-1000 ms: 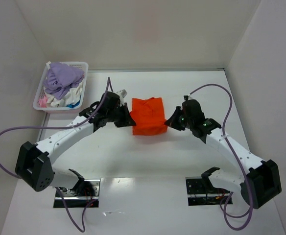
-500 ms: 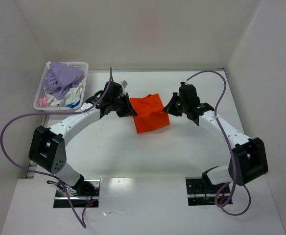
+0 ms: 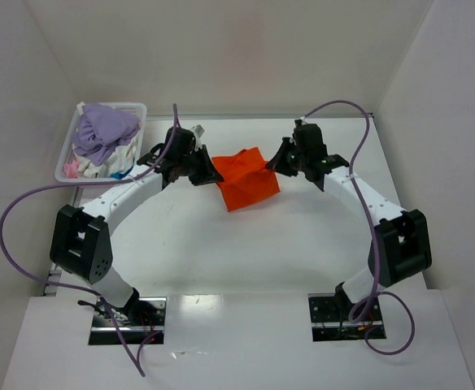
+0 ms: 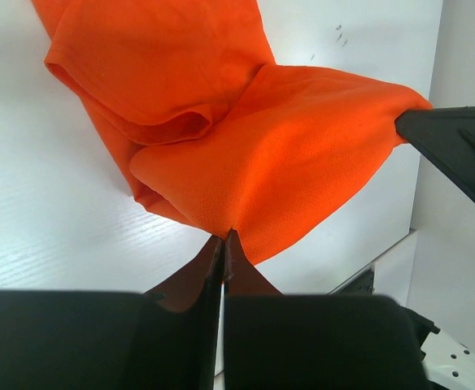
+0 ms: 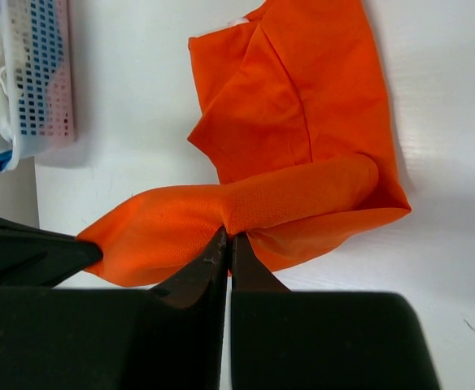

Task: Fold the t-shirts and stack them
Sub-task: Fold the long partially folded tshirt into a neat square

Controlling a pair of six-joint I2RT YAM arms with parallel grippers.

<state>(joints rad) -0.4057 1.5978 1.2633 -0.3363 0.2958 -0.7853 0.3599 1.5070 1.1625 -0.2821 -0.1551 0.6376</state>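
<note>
A vivid orange t-shirt (image 3: 247, 178), partly folded, lies at the far middle of the table with its near part lifted between my two grippers. My left gripper (image 3: 213, 174) is shut on the shirt's left edge; in the left wrist view (image 4: 224, 236) its jaws pinch the cloth (image 4: 262, 154). My right gripper (image 3: 276, 163) is shut on the shirt's right edge; in the right wrist view (image 5: 228, 234) its jaws pinch a stretched band of cloth (image 5: 294, 138). The far part of the shirt rests on the table.
A white lattice basket (image 3: 67, 162) at the far left holds purple, white, pink and blue cloth (image 3: 103, 130). It also shows in the right wrist view (image 5: 38, 73). White walls close in the table at the back and both sides.
Both grippers have moved away from the arm bases toward the back wall, carrying the shirt's edge with them. The shirt has slid back and turned slightly; its held edge is raised.
</note>
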